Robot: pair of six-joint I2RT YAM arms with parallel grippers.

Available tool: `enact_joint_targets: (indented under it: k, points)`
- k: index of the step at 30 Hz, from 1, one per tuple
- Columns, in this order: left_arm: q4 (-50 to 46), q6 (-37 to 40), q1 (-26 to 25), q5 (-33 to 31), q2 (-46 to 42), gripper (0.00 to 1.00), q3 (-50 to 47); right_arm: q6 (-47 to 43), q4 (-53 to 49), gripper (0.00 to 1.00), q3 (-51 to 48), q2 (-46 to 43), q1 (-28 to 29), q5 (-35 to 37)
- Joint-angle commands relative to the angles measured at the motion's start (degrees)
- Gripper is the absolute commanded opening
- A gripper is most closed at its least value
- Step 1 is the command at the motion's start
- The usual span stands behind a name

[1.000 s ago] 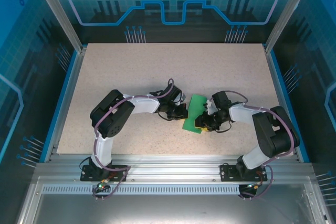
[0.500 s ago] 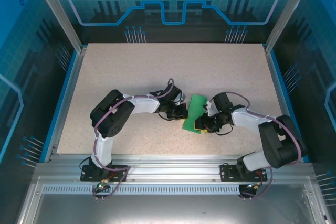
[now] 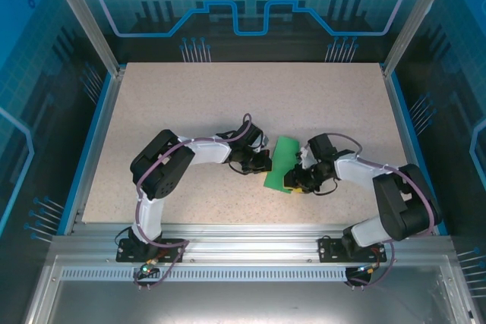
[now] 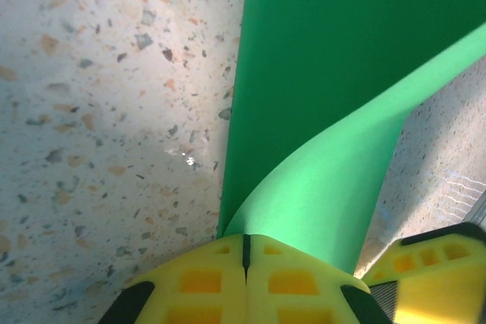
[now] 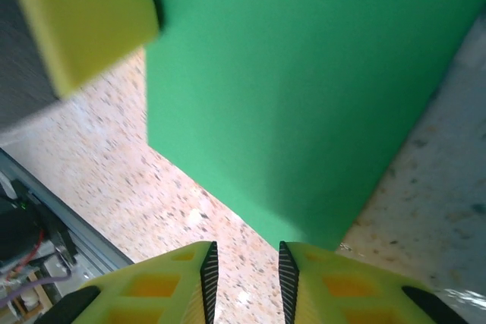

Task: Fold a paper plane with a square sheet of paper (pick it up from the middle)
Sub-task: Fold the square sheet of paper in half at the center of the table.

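left gripper [image 4: 244, 246] pinches green paper [image 4: 326, 58]; right gripper [image 5: 243, 259] barely parted, holding nothing

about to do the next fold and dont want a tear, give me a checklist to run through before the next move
1. Left hand grips the green paper sheet: ok. Its fingers are shut, and one layer of paper curves up into them.
2. Right hand has hold of the paper: not ok. Its fingers are slightly apart, with only table between them.
3. Paper sits between both hands: ok, judging by the top view.
4. Paper lies flat: not ok. One layer is lifted.
5. Right hand lined up with the paper: ok. The paper's near corner is just ahead of its fingertips.
6. Crease is sharp: cannot tell.
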Motion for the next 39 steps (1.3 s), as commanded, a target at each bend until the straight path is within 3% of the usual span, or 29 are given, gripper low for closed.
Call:
enact_joint_targets:
  k: [1, 13, 24, 29, 39]
  points:
    - [-6.74, 1.80, -0.77, -1.64, 2.19, 0.00, -0.52, -0.22, 0.50, 0.30, 3.94, -0.15, -3.52, -0.14]
    - [-7.14, 2.07, -0.75, -1.83, 2.59, 0.00, -0.39, -0.61, 7.07, 0.31, 5.74, 14.32, -8.82, 2.69]
    - [-7.85, 2.30, -0.75, -2.04, 2.62, 0.00, -0.17, -2.28, 3.14, 0.33, 11.35, 6.91, -10.00, -2.37]
    - [-8.06, 2.41, -0.75, -2.00, 2.71, 0.00, -0.17, -3.76, 3.59, 0.33, 13.29, 10.44, -10.77, -3.92]
    - [-8.12, 2.68, -0.80, -2.00, 2.80, 0.00, -0.39, -4.54, 4.34, 0.32, 13.96, 18.61, -11.55, 0.71]
